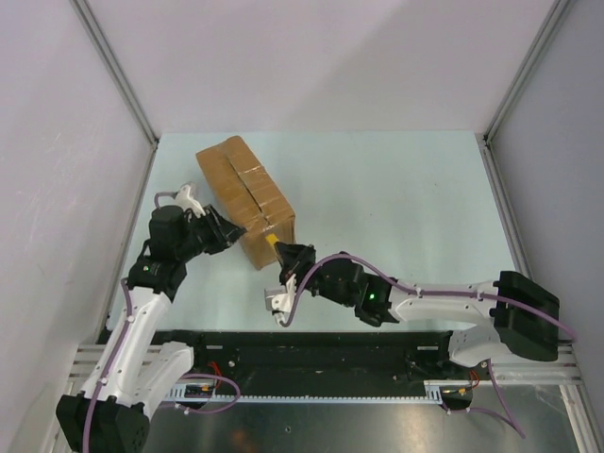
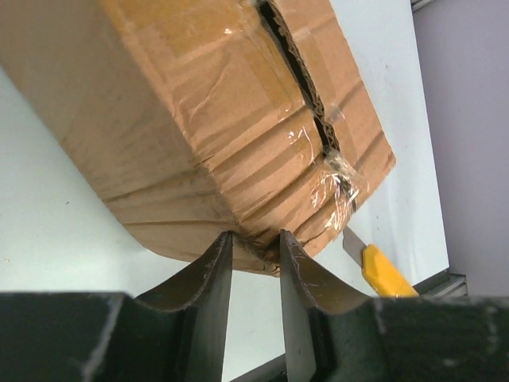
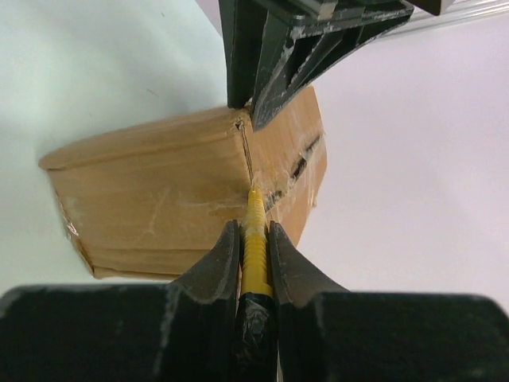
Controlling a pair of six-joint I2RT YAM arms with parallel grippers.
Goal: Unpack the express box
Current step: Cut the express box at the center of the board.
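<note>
From above, the express box (image 1: 243, 189) lies upper left of centre on the pale green counter (image 1: 406, 208), grey walls (image 1: 321, 57) around. Left wrist: left fingers (image 2: 208, 294) slightly apart at its edge, grip unclear. Right wrist: right fingers (image 3: 208, 274) clamp a yellow knife (image 3: 255, 239).

One express box (image 1: 243, 193), one knife (image 3: 255, 239)

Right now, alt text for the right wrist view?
The right gripper clamps a yellow utility knife, its tip at the taped corner seam of the express box. The left gripper meets the box's top edge from above, with the pale table behind.
</note>
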